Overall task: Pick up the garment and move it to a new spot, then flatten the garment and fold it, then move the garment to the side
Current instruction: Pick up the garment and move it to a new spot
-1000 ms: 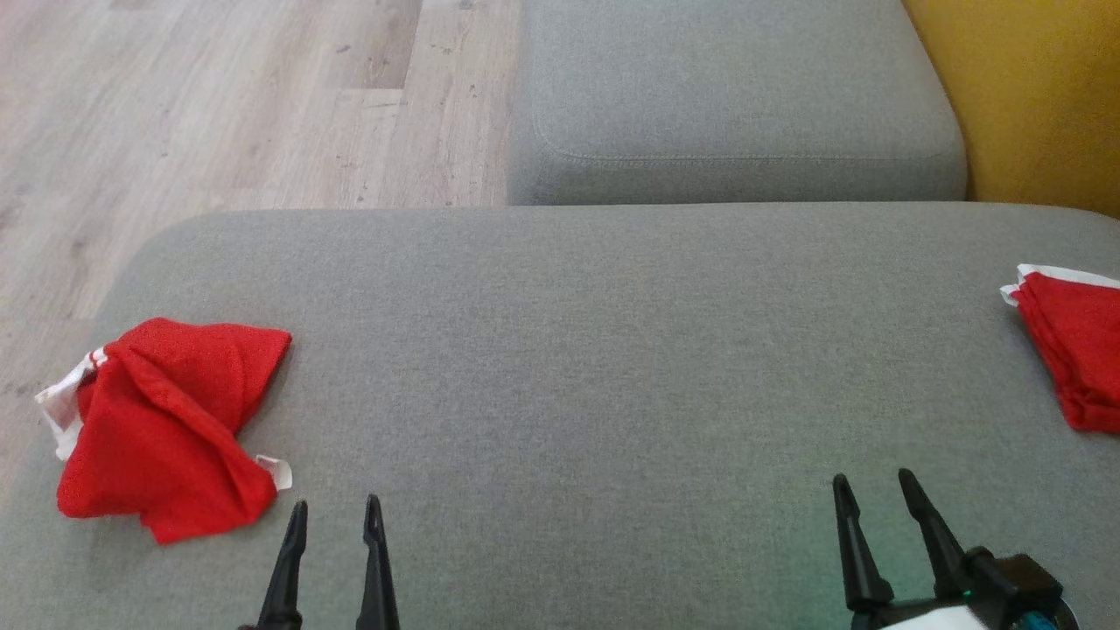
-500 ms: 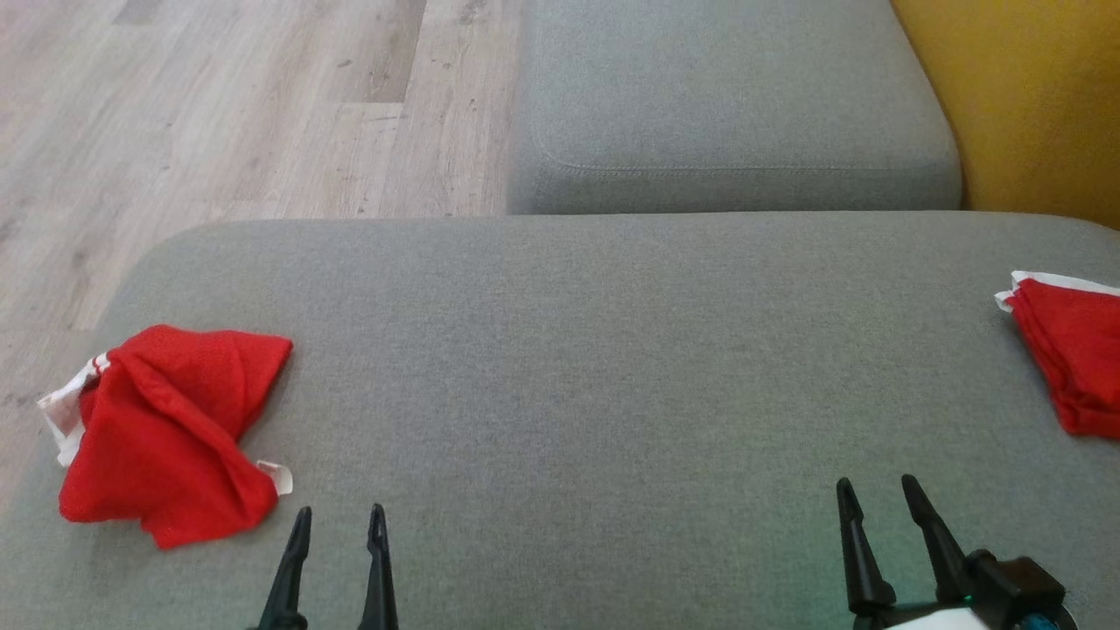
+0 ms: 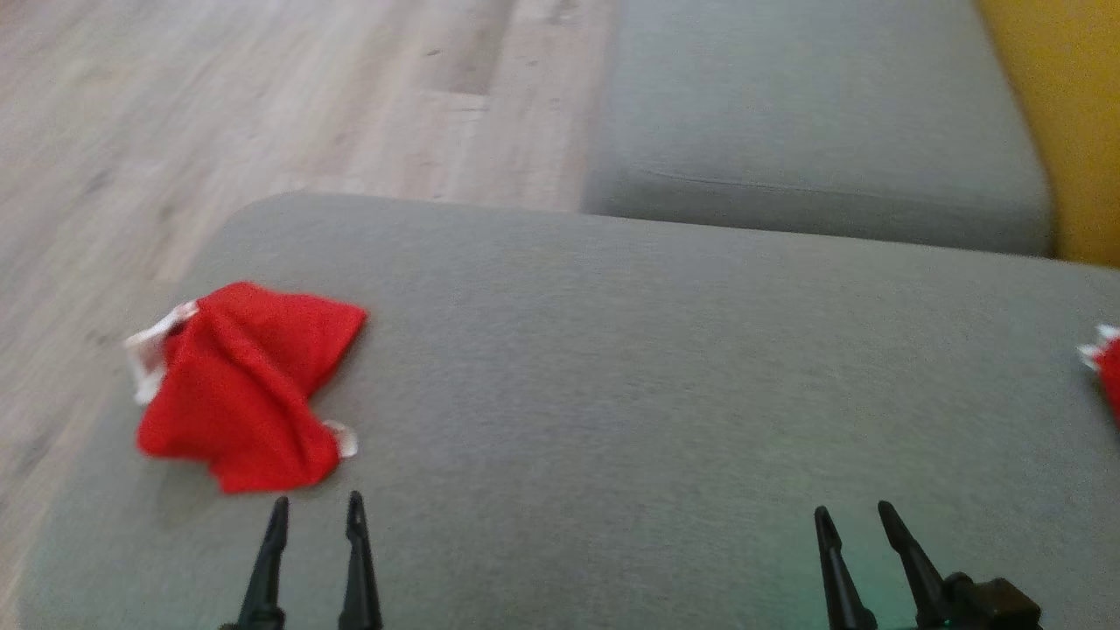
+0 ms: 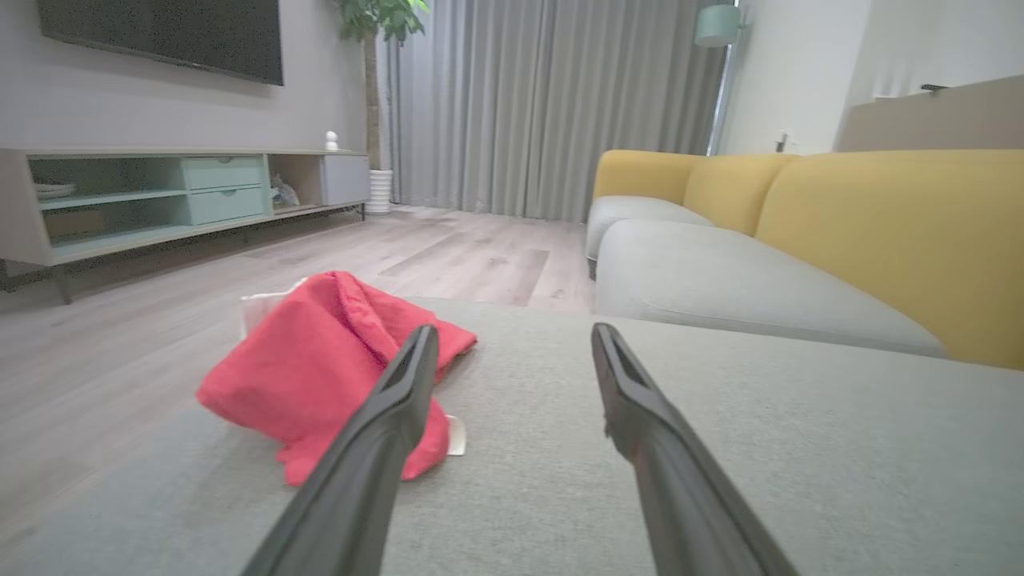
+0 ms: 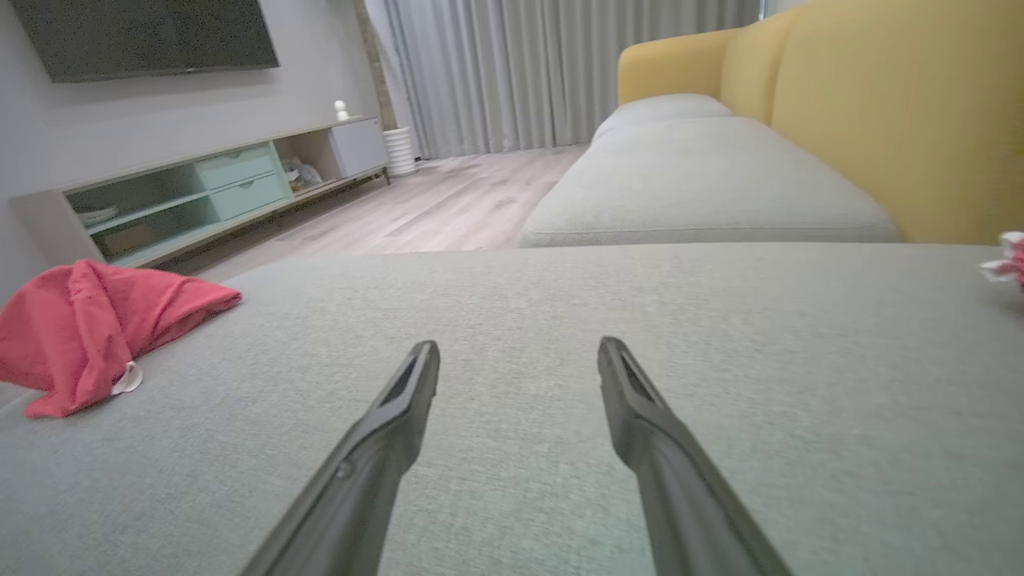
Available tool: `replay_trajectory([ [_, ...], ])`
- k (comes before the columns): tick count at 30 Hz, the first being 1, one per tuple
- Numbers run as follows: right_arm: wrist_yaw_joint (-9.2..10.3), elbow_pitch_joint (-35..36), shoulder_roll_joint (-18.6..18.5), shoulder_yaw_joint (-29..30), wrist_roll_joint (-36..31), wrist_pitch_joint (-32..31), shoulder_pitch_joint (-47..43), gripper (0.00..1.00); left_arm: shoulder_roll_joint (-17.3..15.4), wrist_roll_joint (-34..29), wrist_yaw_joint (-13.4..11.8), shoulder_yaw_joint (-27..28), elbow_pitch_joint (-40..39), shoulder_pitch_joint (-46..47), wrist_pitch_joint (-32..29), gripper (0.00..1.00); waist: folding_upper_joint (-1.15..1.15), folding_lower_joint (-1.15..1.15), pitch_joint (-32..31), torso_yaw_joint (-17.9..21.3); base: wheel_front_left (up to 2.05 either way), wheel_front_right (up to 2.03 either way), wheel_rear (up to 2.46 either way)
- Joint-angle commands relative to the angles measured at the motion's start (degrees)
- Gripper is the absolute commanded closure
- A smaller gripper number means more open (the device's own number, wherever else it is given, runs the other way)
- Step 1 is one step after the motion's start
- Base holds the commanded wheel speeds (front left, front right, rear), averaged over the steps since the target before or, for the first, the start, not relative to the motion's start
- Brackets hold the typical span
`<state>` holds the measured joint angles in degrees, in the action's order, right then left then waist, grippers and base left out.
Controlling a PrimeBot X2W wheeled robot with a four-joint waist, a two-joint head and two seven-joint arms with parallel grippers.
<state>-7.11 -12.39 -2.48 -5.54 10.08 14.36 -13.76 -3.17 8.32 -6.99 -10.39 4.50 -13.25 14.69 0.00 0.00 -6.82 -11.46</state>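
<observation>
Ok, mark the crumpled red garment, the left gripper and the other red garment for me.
crumpled red garment (image 3: 241, 389): head view, middle of the red cloth.
left gripper (image 3: 317, 500): head view, midway between its fingertips.
other red garment (image 3: 1111, 376): head view, red sliver at the right edge.

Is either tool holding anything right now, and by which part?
Nothing is held. The left tool and right tool are open and empty; the red garment lies crumpled on the grey cushion.

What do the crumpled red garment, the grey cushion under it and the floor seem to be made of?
Red garment: soft matte cloth, probably knit or woven, with white trim; it lies in loose folds.
Grey cushion: matte upholstery fabric with a fine speckled weave.
Floor: pale wood or wood-look laminate; plank joints and grain show, but which one is unclear.
</observation>
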Motion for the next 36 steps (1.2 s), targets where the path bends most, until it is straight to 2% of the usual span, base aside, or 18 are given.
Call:
replay_trajectory([
  [1,-0.37,1.8,-0.4,-1.5,0.0,0.6,2.2,0.0,0.3,0.0,-0.2,2.3,-2.2,2.4,0.3,0.0,0.0,0.0,0.3,-4.1,0.0,0.0,0.0],
  [7,-0.37,1.6,-0.4,-2.5,1.1,0.6,4.3,0.0,0.3,-0.5,-0.3,4.9,-3.4,0.6,0.3,0.0,0.0,0.0,1.3,-13.5,0.0,0.0,0.0],
  [15,-0.37,0.0,-0.4,-5.1,0.5,0.6,8.2,0.0,0.3,0.4,-2.3,7.9,-5.9,-0.8,0.3,0.0,0.0,0.0,3.7,-15.6,0.0,0.0,0.0],
  [19,-0.37,-0.5,-0.4,-4.9,-0.1,0.6,8.0,0.0,0.3,0.3,-2.6,8.8,-6.5,-0.1,0.3,0.0,0.0,0.0,3.9,-15.8,0.0,0.0,0.0],
  [23,-0.37,-0.1,-0.4,-3.9,-0.7,0.6,6.5,0.0,-0.3,-1.7,-0.6,10.9,-6.7,2.7,0.3,0.0,0.0,0.0,3.9,-15.9,0.0,0.0,0.0],
  [27,-0.37,0.9,-0.4,-3.1,-2.5,0.6,5.5,0.0,-3.5,-2.0,2.3,14.3,-5.7,9.2,0.3,0.0,0.0,0.0,5.9,-14.9,0.0,0.0,0.0],
  [29,-0.37,1.9,-0.7,-2.5,-4.1,0.6,6.2,0.0,-5.3,-1.8,3.9,15.5,-4.7,13.7,0.3,0.0,0.0,0.0,9.1,-14.0,0.0,0.0,0.0],
  [32,-0.37,3.7,-3.0,-1.1,-5.7,0.6,8.4,0.0,-7.5,-1.7,6.0,15.3,-1.2,22.5,0.3,0.0,0.0,0.0,15.1,-13.2,0.0,0.0,0.0],
  [36,-0.37,5.1,-7.0,-0.5,-6.9,0.6,10.7,0.0,-10.2,-1.2,9.5,13.0,7.9,37.8,-2.7,0.0,0.0,0.0,21.9,-12.7,0.0,0.0,0.0],
])
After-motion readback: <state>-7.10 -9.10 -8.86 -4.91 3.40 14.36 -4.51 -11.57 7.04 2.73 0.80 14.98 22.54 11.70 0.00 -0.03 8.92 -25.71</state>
